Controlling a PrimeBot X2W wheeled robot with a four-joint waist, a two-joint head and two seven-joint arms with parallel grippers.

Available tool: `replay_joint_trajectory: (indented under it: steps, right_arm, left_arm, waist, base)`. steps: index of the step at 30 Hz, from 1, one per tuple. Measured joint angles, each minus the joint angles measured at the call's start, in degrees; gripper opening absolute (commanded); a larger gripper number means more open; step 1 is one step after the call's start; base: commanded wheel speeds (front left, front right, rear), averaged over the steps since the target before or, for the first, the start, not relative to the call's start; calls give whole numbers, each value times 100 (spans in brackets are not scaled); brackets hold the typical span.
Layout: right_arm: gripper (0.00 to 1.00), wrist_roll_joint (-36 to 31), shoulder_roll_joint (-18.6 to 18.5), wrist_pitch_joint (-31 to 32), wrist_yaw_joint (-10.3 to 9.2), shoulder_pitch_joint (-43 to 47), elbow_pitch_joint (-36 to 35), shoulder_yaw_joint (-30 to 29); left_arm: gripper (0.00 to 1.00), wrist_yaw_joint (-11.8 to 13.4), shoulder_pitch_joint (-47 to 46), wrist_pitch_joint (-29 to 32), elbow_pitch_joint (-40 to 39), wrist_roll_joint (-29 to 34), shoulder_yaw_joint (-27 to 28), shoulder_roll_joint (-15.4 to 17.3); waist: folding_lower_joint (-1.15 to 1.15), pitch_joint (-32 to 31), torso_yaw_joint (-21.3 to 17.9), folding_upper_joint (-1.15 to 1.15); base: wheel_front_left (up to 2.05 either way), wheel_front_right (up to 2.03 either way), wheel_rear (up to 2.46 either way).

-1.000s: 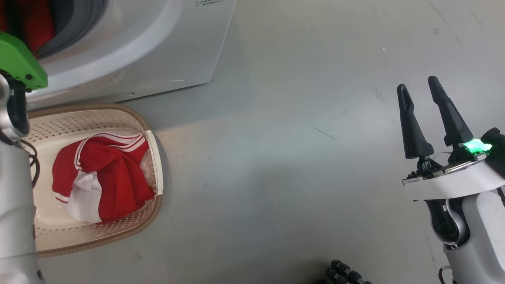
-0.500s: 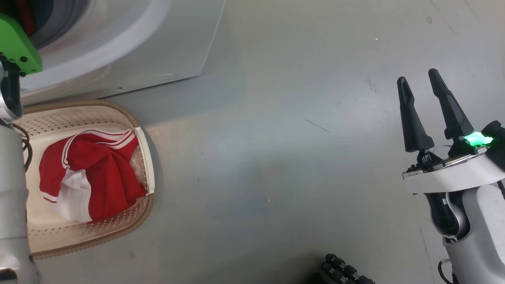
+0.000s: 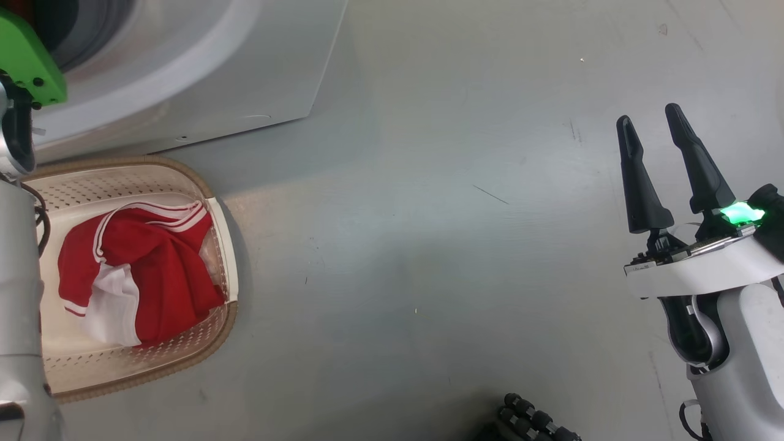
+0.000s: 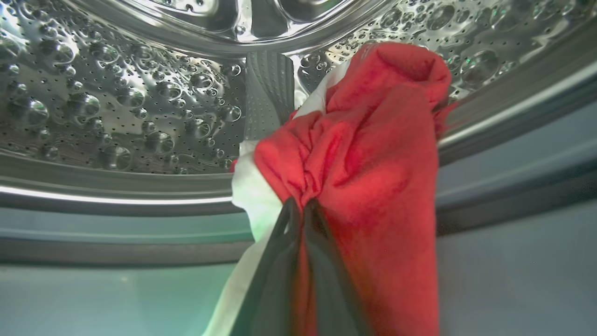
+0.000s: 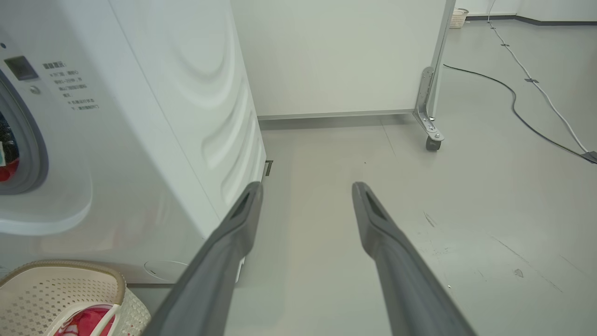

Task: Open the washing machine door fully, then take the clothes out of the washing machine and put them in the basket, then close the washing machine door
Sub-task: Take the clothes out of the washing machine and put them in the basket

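While the left gripper (image 4: 298, 207) reaches into the washing machine (image 3: 245, 73), its 2 dark fingers are pinched tight together on a bunch of red and white clothes (image 4: 373, 154). That bunch hangs from the fingers near the front edge of the shiny steel drum (image 4: 116, 93), which is full of little holes. The right gripper (image 3: 649, 119) is well away from the machine, over the bare grey floor (image 3: 429, 257). Its 2 fingers are spread wide apart with nothing between them. The basket (image 3: 211, 184) sits on the floor right in front of the washing machine, very close to its bottom edge. More red clothes with white stripes (image 3: 153, 263) lie crumpled inside the basket. From the head, the pale left arm (image 3: 18, 318) runs up the left side, past the basket, toward the round opening of the machine. From the right wrist, a black cable (image 5: 513, 100) lies on the floor far behind.
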Motion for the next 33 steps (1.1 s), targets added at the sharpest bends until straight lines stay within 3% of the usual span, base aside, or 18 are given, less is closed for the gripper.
replay_joint_trajectory:
  steps: [17,33]
  right_arm:
    - [100,-13,-14,0,0,-67,120,-120]
    - [100,-212,-65,-1,0,91,242,-182]
  left_arm:
    - [0,-135,21,-971,463,-23,42,-165]
    - [0,-499,822,-1939,824,-70,-88,-430]
  waist:
    - [0,-317,197,0]
    - [0,-1006,627,0]
  base:
    - [0,0,0]
    - [0,0,0]
